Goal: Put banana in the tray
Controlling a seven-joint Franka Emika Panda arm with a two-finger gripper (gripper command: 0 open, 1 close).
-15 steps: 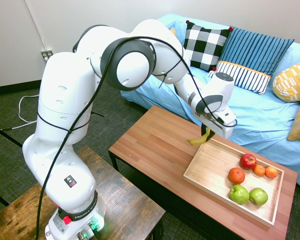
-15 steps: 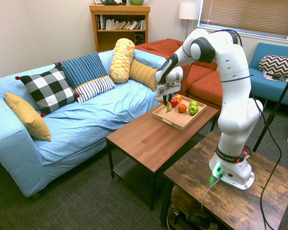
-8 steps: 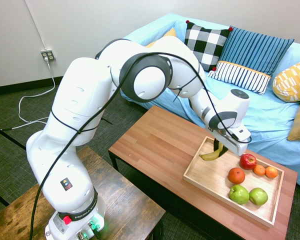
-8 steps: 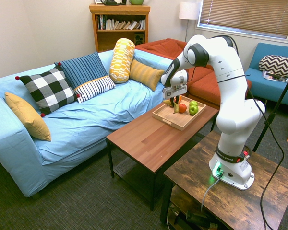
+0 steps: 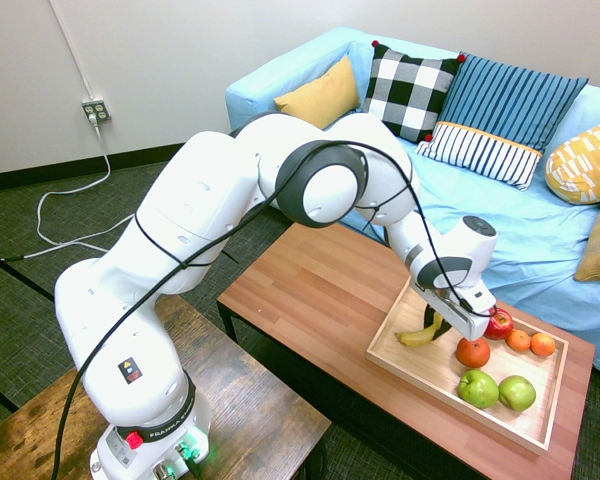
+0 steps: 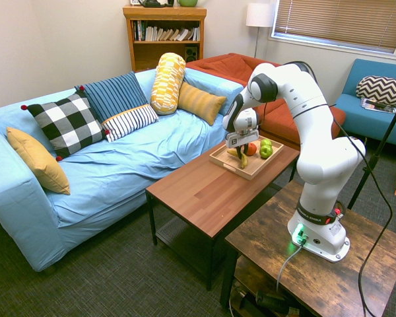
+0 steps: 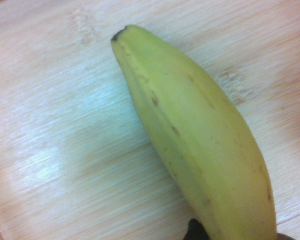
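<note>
My gripper (image 5: 438,326) is shut on the yellow banana (image 5: 418,336), low over the near-left part of the pale wooden tray (image 5: 405,362). From the other side, the banana (image 6: 240,158) hangs below the gripper (image 6: 239,150) at the tray (image 6: 232,163). Up close, the banana (image 7: 190,140) fills the wrist view, with the tray's light wood (image 7: 50,140) right behind it. Whether the banana touches the tray floor I cannot tell.
In the tray lie a red apple (image 5: 500,322), an orange (image 5: 472,352), two small oranges (image 5: 531,342) and two green apples (image 5: 497,390). The tray sits on the reddish-brown table (image 5: 310,290). A blue sofa (image 5: 520,220) with cushions stands behind it.
The arm has carried the banana from the tray's far-left corner to over the tray and lowered it toward the tray floor. The grip has stayed shut.
</note>
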